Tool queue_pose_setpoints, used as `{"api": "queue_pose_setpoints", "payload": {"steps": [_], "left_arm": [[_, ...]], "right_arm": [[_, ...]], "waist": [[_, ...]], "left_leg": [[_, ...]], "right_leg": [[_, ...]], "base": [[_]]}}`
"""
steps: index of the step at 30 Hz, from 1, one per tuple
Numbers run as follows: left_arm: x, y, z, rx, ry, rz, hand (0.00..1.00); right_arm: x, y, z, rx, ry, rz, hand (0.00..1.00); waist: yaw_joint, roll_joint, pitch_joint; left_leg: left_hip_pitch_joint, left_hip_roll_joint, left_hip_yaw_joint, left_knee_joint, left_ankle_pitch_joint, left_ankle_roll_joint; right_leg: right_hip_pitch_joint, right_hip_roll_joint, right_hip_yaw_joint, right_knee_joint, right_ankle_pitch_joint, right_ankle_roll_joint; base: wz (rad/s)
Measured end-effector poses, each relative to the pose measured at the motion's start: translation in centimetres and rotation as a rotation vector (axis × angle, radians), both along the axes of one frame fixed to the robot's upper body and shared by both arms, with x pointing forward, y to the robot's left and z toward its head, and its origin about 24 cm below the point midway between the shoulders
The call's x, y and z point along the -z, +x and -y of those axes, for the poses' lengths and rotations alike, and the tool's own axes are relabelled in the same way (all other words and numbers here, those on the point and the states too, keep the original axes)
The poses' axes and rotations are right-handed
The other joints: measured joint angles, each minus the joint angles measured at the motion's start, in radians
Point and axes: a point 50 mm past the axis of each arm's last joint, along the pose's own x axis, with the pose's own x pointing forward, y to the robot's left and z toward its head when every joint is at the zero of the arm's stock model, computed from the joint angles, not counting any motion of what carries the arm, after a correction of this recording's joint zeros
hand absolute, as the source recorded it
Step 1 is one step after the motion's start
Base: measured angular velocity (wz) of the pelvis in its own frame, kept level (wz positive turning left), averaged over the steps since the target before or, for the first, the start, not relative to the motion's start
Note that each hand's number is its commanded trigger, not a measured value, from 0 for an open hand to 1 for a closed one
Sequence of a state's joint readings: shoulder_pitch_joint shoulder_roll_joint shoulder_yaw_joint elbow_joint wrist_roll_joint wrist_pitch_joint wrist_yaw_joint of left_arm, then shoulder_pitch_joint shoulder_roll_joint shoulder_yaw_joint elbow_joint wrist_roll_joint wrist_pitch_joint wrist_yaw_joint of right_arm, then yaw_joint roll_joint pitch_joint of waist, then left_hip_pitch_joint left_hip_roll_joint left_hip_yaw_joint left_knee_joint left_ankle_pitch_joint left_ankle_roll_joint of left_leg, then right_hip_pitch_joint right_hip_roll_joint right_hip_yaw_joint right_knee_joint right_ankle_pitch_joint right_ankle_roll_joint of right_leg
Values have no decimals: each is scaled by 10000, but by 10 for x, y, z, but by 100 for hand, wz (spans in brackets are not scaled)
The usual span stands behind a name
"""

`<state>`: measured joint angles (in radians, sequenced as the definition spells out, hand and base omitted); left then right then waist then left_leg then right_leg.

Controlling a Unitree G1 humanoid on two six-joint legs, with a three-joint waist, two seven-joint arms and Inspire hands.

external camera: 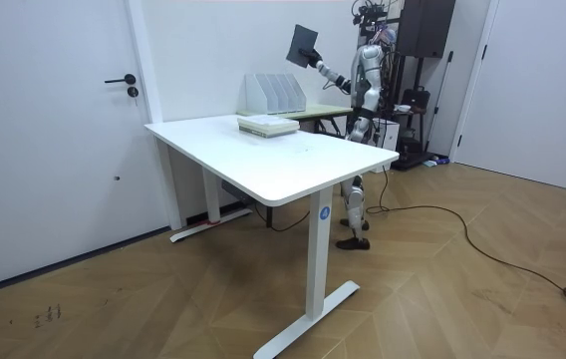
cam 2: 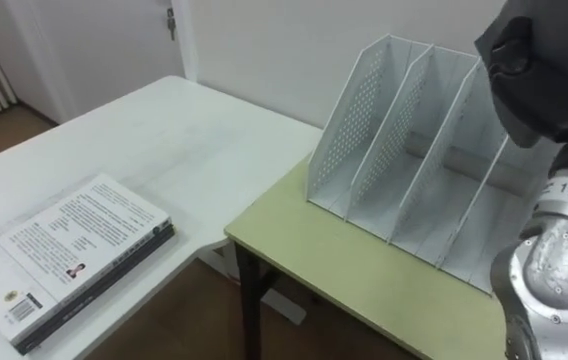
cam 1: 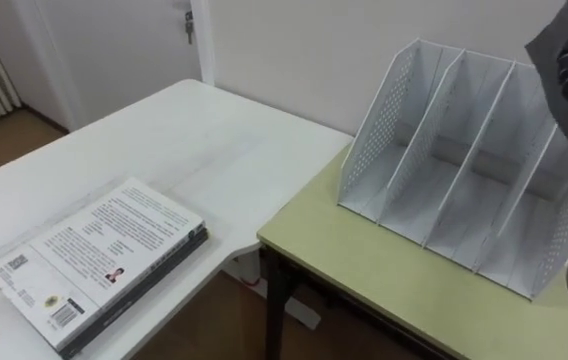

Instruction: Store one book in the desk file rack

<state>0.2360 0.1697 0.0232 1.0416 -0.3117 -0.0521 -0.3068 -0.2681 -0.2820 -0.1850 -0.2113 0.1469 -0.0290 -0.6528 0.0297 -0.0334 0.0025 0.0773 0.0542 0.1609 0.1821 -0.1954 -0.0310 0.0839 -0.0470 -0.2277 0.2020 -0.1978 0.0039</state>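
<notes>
book point(external camera: 303, 43): thin, stiff, flat slab, likely light; smooth cover probably slick, so pinch firmly near one edge and keep free edge clear to lead into slot. dark plain cover, no detail readable. held aloft above file rack point(cam 2: 414, 150) on green desk point(cam 2: 334, 270); right hand point(external camera: 316, 63) clamped on its lower edge. spare book stack point(cam 2: 64, 255) flat on white table point(cam 2: 194, 140), well apart.

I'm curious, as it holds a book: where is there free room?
The rack slots look bare. Also free: the green table before the rack, and the white desk between the book stack and the wall. Crowded: the rack's right end, where the right hand holds the dark book.
</notes>
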Motion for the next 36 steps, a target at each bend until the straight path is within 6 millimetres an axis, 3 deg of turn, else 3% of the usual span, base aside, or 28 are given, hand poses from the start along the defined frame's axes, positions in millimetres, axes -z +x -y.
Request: {"api": "queue_pose_setpoints", "payload": {"steps": [15, 36], "left_arm": [[1, -2, -1, -373, 443, -195, 0], [1, -3, -3, -506, 438, -255, 0]], "right_arm": [[9, 5, 10, 1281, 780, -181, 100], [27, 15, 21, 1358, 527, -1285, 100]], "waist": [[35, 23, -34], [59, -12, 6]], "left_leg": [[17, -6, -114, 0, 0, 0], [-47, -49, -302, -10, 4, -1]], "right_leg": [[57, -12, -208, 1, 0, 0], [9, -22, -214, -5, 0, 0]], "base": [[1], [0]]}}
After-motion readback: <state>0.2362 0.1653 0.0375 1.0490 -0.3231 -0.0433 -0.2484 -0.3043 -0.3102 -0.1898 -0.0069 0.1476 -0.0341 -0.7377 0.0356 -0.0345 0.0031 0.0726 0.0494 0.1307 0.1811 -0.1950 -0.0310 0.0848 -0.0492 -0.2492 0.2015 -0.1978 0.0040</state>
